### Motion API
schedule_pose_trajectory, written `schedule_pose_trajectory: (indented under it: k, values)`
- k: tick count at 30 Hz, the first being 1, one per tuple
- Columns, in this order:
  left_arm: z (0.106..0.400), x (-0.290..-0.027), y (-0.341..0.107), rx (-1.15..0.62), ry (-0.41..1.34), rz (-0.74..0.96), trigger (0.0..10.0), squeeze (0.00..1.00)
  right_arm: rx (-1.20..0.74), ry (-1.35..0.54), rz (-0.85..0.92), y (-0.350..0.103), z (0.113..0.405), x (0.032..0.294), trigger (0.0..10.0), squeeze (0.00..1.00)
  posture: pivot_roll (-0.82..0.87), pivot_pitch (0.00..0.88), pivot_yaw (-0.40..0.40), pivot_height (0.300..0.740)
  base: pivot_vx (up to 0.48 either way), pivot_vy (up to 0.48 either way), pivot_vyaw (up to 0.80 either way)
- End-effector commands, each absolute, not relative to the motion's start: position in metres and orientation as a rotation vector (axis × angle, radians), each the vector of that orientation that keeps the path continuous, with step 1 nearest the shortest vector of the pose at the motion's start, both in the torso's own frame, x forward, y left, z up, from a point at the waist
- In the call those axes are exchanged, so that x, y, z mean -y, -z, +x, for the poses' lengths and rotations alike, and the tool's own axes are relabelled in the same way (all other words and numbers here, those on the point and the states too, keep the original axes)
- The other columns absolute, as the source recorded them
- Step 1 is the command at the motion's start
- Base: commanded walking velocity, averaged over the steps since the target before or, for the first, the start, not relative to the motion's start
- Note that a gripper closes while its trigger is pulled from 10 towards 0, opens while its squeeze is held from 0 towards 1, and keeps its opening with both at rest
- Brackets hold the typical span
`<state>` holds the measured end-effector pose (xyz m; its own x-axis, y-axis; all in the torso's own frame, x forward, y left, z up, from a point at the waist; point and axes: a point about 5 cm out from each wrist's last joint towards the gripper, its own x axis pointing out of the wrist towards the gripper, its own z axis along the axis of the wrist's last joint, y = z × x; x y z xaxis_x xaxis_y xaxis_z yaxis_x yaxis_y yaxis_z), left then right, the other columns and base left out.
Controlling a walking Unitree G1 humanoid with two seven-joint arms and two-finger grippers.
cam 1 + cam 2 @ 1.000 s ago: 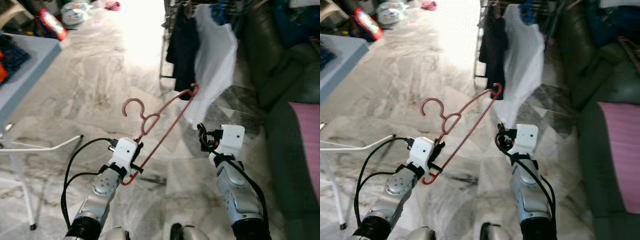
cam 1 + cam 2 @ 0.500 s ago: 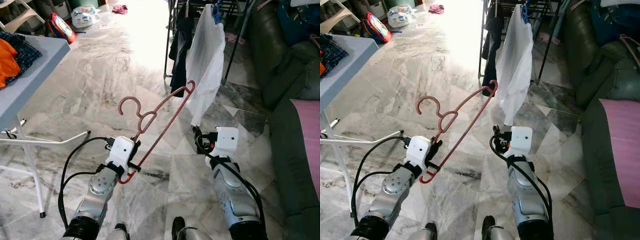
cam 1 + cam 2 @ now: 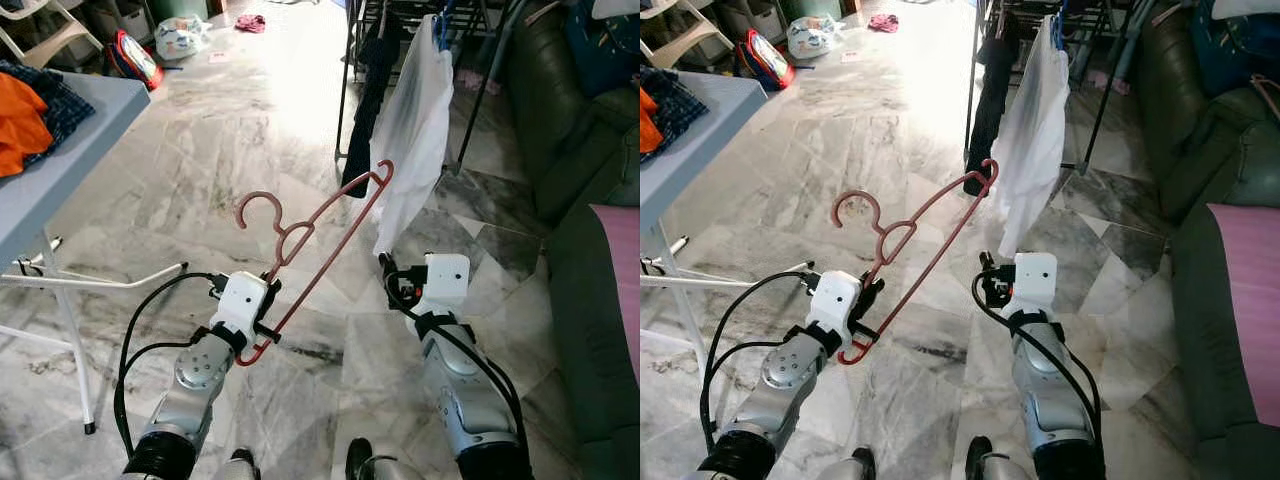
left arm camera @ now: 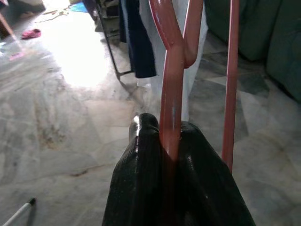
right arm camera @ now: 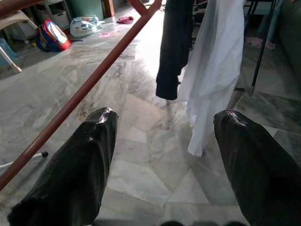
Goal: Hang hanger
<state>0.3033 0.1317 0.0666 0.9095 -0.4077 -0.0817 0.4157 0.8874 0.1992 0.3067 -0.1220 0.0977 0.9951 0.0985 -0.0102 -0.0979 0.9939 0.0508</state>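
Left gripper (image 3: pixel 268 296) at about 7 o'clock in the head view, fingers pinched tight on the red hanger (image 3: pixel 318 245). Wrist view confirms: both black fingers (image 4: pixel 146 169) pressed against the hanger's stem just below where the neck forks, nothing of a gap between them.

Hanger held off the floor, tilted. Hook (image 3: pixel 258 207) up toward 11 o'clock from the grip; long bar runs from the lower end by the left wrist up toward 1 o'clock, ending in a small curl near the white shirt (image 3: pixel 415 130). Cannot tell if that end touches the shirt or only overlaps it in view.

Right gripper (image 5: pixel 162 155) at about 5 o'clock in the head view, fingers spread wide, holding nothing. Hanger bar passes beside its left finger (image 5: pixel 80 160) in the wrist view, apart from it.

Rack (image 3: pixel 488 75) at 1 o'clock, far side of the marble floor (image 3: pixel 200 140). On it the white shirt and, just beside at its 9 o'clock, a dark garment (image 3: pixel 372 90).

Grey table (image 3: pixel 60 170) at 9 o'clock with orange and plaid clothes (image 3: pixel 25 105) on top. Dark green sofa (image 3: pixel 580 170) along 3 o'clock. Red bag (image 3: pixel 135 60) on the floor at 11 o'clock.
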Motion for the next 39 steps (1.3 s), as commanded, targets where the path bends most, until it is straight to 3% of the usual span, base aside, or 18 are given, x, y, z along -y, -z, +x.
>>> schedule_pose_trajectory:
  k: [1, 16, 18, 20, 29, 30, 39]
  values:
    - [0.302, -0.132, -0.067, -0.028, 0.433, 0.211, 10.0, 0.0, 0.016, -0.115, 0.03, -0.103, 0.305, 0.121, 10.0, 0.0, 0.06, 0.2, 0.001, 0.74, 0.0, 0.0, 0.0]
    - [0.311, -0.15, -0.072, -0.035, 0.401, 0.342, 10.0, 0.0, 0.032, -0.427, -0.245, -0.116, 0.294, 0.137, 10.0, 0.0, 0.05, 0.219, -0.003, 0.74, 0.0, 0.0, 0.0]
    - [0.316, -0.155, -0.078, -0.025, 0.417, 0.412, 10.0, 0.0, 0.033, -0.498, -0.297, -0.121, 0.292, 0.142, 10.0, 0.0, 0.05, 0.22, -0.003, 0.74, 0.0, 0.0, 0.0]
    - [0.321, -0.161, -0.089, 0.029, 0.487, 0.599, 10.0, 0.0, 0.052, -0.626, -0.401, -0.135, 0.29, 0.15, 10.0, 0.0, 0.05, 0.222, -0.004, 0.74, 0.0, 0.0, 0.0]
    - [0.328, -0.175, -0.101, 0.059, 0.634, 0.866, 10.0, 0.0, 0.064, -0.907, -0.633, -0.163, 0.29, 0.152, 10.0, 0.0, 0.06, 0.232, 0.0, 0.74, 0.0, 0.0, 0.0]
    - [0.329, -0.174, -0.102, 0.066, 0.665, 0.892, 10.0, 0.0, 0.085, -0.925, -0.635, -0.17, 0.293, 0.152, 10.0, 1.0, 0.06, 0.234, 0.002, 0.74, 0.0, 0.0, 0.0]
    - [0.327, -0.164, -0.109, 0.154, 0.764, 0.944, 10.0, 0.0, 0.049, -1.011, -0.774, -0.187, 0.312, 0.162, 10.0, 1.0, 0.07, 0.239, 0.013, 0.74, 0.0, 0.0, 0.0]
